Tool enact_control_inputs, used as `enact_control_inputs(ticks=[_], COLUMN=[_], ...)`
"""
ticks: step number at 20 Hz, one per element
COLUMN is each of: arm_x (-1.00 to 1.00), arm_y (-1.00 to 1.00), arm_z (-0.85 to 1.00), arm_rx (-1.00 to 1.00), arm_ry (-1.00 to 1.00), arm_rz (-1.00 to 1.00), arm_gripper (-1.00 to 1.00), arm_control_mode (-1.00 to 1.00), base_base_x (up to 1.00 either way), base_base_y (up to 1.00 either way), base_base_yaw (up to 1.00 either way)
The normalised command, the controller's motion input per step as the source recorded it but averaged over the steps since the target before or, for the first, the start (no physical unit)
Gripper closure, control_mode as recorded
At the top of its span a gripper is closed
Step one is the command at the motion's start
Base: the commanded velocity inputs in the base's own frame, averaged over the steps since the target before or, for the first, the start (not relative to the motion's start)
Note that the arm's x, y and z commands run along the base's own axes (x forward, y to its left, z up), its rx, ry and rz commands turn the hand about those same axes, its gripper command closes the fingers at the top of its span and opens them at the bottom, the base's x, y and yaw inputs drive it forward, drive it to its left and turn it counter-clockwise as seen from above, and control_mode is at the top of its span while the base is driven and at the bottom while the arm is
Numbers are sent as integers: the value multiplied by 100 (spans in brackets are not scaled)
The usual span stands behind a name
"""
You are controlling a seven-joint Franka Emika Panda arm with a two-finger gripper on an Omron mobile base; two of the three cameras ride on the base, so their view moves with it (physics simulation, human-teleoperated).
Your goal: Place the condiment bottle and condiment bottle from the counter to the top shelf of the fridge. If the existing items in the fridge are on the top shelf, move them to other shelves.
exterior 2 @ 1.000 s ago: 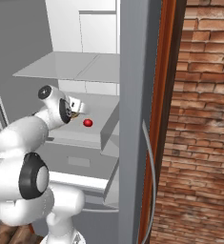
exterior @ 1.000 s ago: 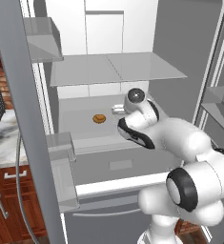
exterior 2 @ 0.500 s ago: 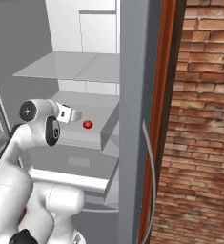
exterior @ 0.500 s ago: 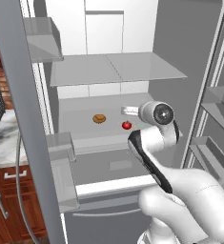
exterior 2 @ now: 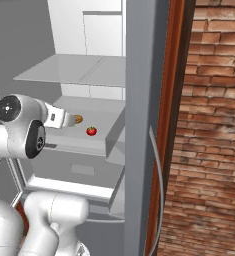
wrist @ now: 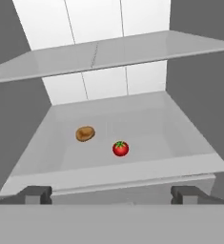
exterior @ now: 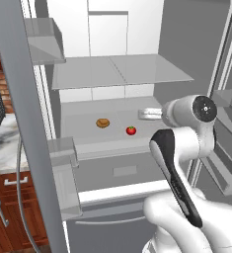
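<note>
Since a second ago your arm has pulled back towards the front of the fridge point(exterior: 196, 44): the hand that hung low over the deeper shelf now sits at the right of the left base view, level with that shelf, and the tomato it was covering is in plain sight. Your gripper point(wrist: 111, 194) stands with its jaws as wide as they go and holds nothing; in the hand view the two dark tips sit far apart at the bottom edge.

Just beyond them, the small glossy red tomato point(wrist: 120, 148) and the matte tan bun-like disc point(wrist: 85, 134) lie near each other, not touching, left of centre on the lower shelf point(wrist: 180, 138), a smooth pale grey plate with a drawer front at its edge. Above, the top shelf point(wrist: 132, 50) is a flat, thin grey plate with one seam.

You look done relocating the fridge's own items. Next comes a condiment bottle from the counter point(exterior: 4, 148), whose veined marble corner shows at the left edge of the left base view; expect to turn or drive that way, and grip the slim bottle low on its body.
</note>
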Motion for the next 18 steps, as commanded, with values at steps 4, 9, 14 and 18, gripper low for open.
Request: enact_control_inputs(ticks=[4,9,14,18], arm_x=[-100,-95,-46,0], arm_y=[0,0,0,0], arm_z=[33,35,23,0], arm_rx=[0,-3,-5,0], arm_ry=[22,18,10,0], arm_rz=[7,0,-6,0], arm_gripper=[-100,-100,-100,-100], arm_control_mode=[-100,-100,-100,-100], base_base_x=[0,0,0,0], base_base_y=[0,0,0,0], base_base_yaw=[0,0,0,0])
